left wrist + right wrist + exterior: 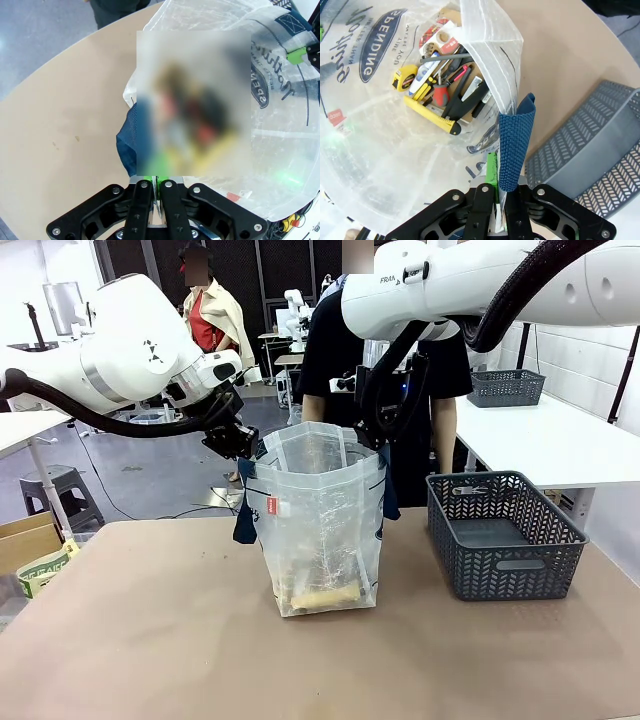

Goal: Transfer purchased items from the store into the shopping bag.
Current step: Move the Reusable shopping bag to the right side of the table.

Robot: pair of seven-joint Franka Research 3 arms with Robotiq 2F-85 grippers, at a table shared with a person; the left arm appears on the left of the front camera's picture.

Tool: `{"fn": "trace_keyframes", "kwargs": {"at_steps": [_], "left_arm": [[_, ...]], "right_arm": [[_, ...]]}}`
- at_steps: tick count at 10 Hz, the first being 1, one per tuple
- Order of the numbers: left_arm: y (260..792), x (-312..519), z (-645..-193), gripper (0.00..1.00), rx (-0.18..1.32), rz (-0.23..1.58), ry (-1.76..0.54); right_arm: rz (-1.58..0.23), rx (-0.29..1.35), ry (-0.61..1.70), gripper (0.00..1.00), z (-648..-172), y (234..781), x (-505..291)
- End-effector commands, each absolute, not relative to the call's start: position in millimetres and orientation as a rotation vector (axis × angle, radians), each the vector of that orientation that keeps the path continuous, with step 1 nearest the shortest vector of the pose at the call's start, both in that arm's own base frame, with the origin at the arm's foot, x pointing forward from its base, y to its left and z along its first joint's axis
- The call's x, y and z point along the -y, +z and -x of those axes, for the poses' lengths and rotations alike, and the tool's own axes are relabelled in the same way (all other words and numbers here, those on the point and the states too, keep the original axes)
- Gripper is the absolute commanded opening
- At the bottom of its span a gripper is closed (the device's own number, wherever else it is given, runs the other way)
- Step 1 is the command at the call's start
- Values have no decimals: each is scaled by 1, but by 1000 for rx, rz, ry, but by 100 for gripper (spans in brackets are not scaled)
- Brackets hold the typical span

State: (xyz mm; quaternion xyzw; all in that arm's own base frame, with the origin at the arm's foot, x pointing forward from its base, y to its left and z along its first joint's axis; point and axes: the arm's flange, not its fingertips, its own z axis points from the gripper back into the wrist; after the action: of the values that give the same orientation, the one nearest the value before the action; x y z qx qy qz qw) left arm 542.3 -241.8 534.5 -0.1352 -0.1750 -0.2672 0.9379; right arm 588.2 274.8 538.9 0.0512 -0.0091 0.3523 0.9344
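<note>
Round tan table (150, 640) w/ the shopping bag (320, 530) standing upright near the middle, mouth held wide open btwn the two arms. Person in dark clothes (335, 350) stands at the far side, right behind the bag. Dark grey lattice basket (510, 575) sits on the table to the bag's right, apart from it.

L gripper (240, 445) is at the bag's left top rim. In its wrist view the L gripper (157, 192) has its jaws fully closed, and a thin sheet of the bag's film seems pinched btwn the pads, though that spot is small and hard to read. A navy strap handle (127, 142) hangs just ahead of it.

R gripper (372, 435) is at the bag's right top rim. From its own wrist cam the R gripper (496, 200) is clamped tight on the rim, w/ the other navy strap handle (516, 150) folded up btwn the fingers along w/ the plastic.

Purchased items (442, 90) lie in a heap at the bag's bottom: yellow tape measure (404, 77), long yellow tool (432, 116), red-handled tool (440, 93), roll of tape in a pack (435, 34). Front cam shows a tan piece (325, 596) flat on the bag's floor. Small red tag (271, 506) on the bag's front left.
</note>
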Motion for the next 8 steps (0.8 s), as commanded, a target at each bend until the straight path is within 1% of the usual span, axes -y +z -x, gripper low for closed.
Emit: {"fn": "trace_keyframes", "kwargs": {"at_steps": [1, 8], "left_arm": [[535, 241, -543, 0, 360, 276, -545], [535, 241, -543, 0, 360, 276, -545]], "right_arm": [[-104, 22, 718, 0, -589, 540, -274], [-104, 22, 718, 0, -589, 540, -274]]}}
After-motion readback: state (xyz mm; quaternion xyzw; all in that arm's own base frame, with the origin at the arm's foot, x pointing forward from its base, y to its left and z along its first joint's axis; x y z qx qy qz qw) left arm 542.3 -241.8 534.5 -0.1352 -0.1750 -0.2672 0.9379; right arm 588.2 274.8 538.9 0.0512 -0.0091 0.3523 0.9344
